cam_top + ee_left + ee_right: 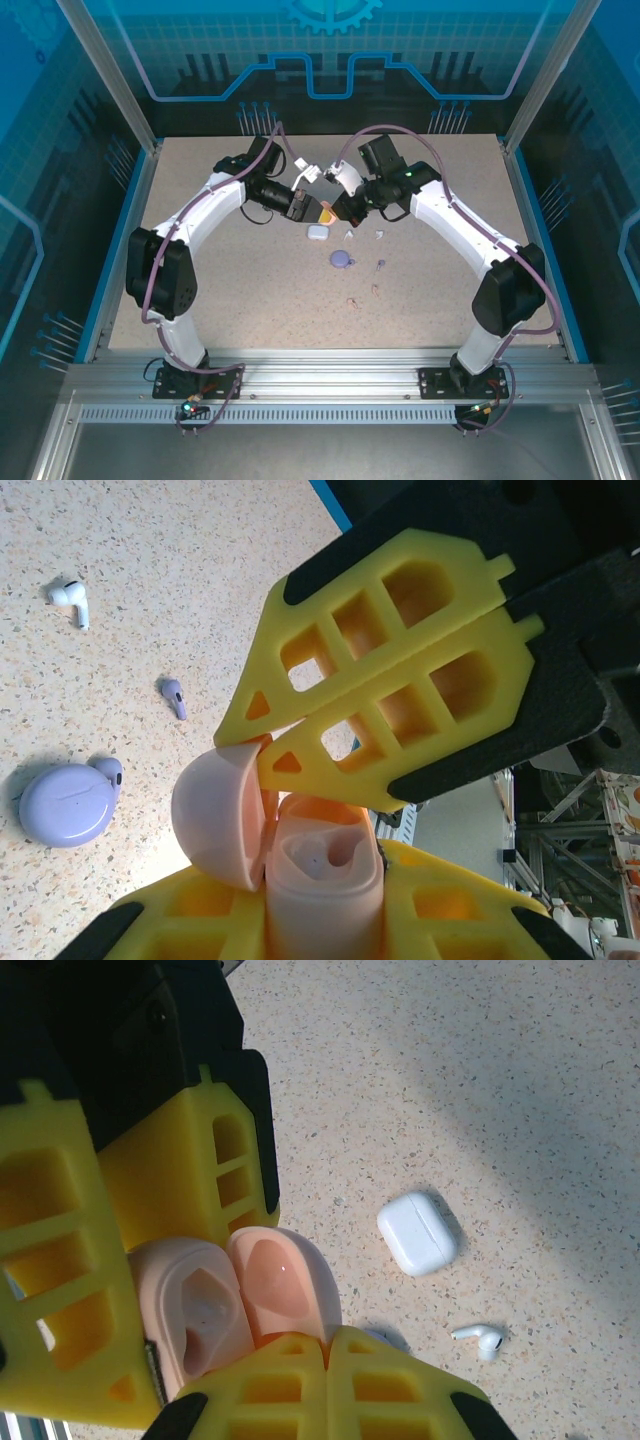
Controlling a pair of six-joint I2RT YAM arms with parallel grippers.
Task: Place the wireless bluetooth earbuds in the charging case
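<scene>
1. The left gripper [320, 910], at the bottom of its wrist view, is clamped on the body of the pink case [325, 865], which it holds off the desk with the mouth open.
2. The lid [215, 815] hangs swung out to the left of the body. The right gripper [250, 742] comes in from the upper right with its fingers pressed together, tips touching the lid near the hinge. Whether a bud sits in the well, I cannot tell.
3. To do this well, I judge that the left grip must stay firm and level, and the right tips should push the lid gently, since a slip could snap it closed.
4. In the left wrist view, the purple case [65, 805] lies at the left edge with a purple bud [108, 772] against it. A white bud [70, 598] lies at the upper left.
5. In the top view, the white case [317, 232] lies just below the grippers. Two pinkish specks [351, 298], likely the matching buds, lie lower.
6. The desk [200, 260] is a pale speckled board. Blue printed panels [330, 60] and an aluminium frame [110, 75] enclose it.
</scene>
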